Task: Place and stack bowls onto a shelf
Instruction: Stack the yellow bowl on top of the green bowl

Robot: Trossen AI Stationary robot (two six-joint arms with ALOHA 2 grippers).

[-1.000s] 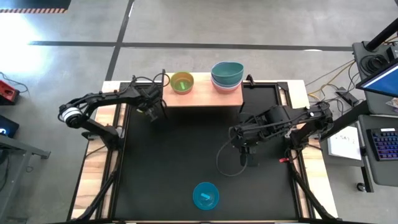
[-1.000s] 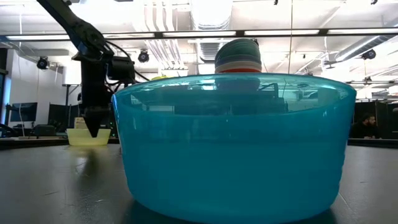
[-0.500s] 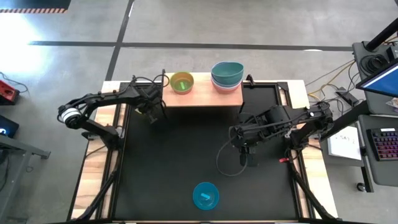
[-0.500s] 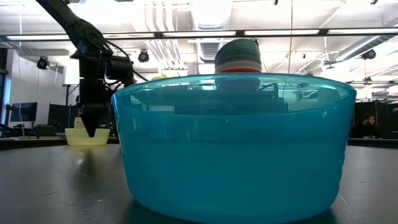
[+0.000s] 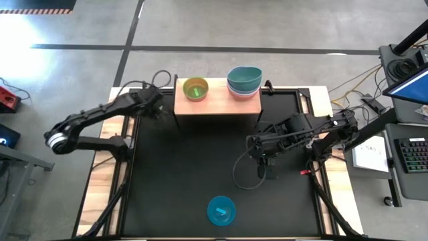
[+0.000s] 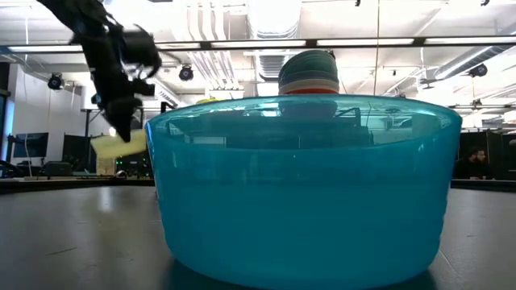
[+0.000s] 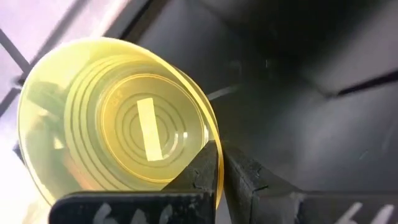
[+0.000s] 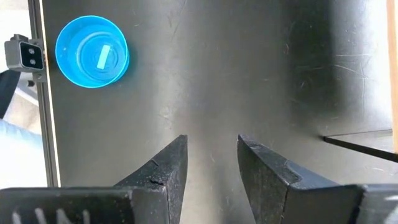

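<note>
A pale yellow bowl [image 7: 112,118] hangs in my left gripper [image 7: 219,149], which is shut on it just left of the shelf [image 5: 217,104]; in the low view the bowl [image 6: 121,145] floats tilted above the table. The light-wood shelf carries a green bowl [image 5: 195,88] and a stack of bowls [image 5: 244,82] with a teal one on top. A bright blue bowl [image 5: 221,209] stands on its base near the table's near edge. My right gripper [image 5: 262,167] waits open over the table's middle right, with nothing between its fingers. My left gripper holds the yellow bowl by its rim [image 7: 208,134], pinching the wall with one finger inside the bowl and one outside. The bowl is lifted clear of the table and hangs tilted below the fingers.
The black tabletop [image 5: 200,167] lies bare between the shelf and the blue bowl. A cable [image 5: 239,175] loops on it beside my right gripper. The blue bowl [image 6: 302,193] fills most of the low view.
My left gripper has shut on the yellow bowl's rim, then risen and drawn toward the table's far left. The bowl, which stood on the table, is now lifted clear and tilted.
</note>
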